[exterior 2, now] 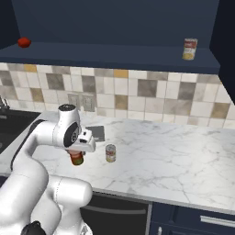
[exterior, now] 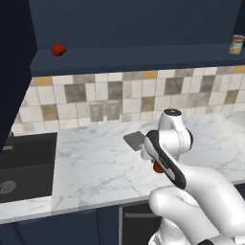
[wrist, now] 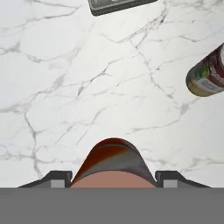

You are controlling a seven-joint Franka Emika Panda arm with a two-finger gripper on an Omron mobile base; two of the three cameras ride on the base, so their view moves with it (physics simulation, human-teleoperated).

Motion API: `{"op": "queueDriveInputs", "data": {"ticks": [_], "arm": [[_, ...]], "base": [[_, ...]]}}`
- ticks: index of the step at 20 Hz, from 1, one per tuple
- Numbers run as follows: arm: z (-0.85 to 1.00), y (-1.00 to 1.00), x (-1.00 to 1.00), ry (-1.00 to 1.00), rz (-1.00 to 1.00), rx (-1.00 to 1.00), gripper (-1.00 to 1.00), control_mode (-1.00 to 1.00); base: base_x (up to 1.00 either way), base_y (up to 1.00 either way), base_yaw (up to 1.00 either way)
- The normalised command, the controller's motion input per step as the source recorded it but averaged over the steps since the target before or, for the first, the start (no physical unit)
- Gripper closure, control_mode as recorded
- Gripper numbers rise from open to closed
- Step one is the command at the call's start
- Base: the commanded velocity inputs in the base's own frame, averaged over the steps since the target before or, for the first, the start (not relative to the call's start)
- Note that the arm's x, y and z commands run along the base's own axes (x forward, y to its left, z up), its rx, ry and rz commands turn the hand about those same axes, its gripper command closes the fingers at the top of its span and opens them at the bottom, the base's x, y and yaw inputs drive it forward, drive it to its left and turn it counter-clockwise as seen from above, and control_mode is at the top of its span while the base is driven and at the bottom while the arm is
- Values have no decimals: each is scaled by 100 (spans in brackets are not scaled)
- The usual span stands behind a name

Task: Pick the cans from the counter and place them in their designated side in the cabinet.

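My gripper is shut on the red can, whose body fills the gap between the two fingertips. From the right base view the red can hangs under the hand over the white marble counter; whether it touches the marble I cannot tell. A can with a yellow-green-and-red label stands on the counter just right of it, and lies at the right edge of the hand view. Another labelled can stands at the right end of the navy cabinet's open shelf.
A small red rounded lump sits at the left end of the shelf. A flat dark grey slab lies on the counter behind the hand. The dark sink basin is at far left, and wall outlets are on the tiled backsplash.
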Motion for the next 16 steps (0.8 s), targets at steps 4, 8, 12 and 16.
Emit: {"op": "queueDriveInputs", "data": {"ticks": [4, 8, 12, 16], "arm": [[57, -18, -11, -16, 1, 0, 100, -100], [57, -21, -5, -14, 2, 1, 100, -100], [58, -21, -1, -4, 2, 1, 100, -100], [55, -28, -3, 2, 1, 0, 100, -100]], "base": [[0, 0, 0], [0, 0, 0], [0, 0, 0], [0, 0, 0]]}}
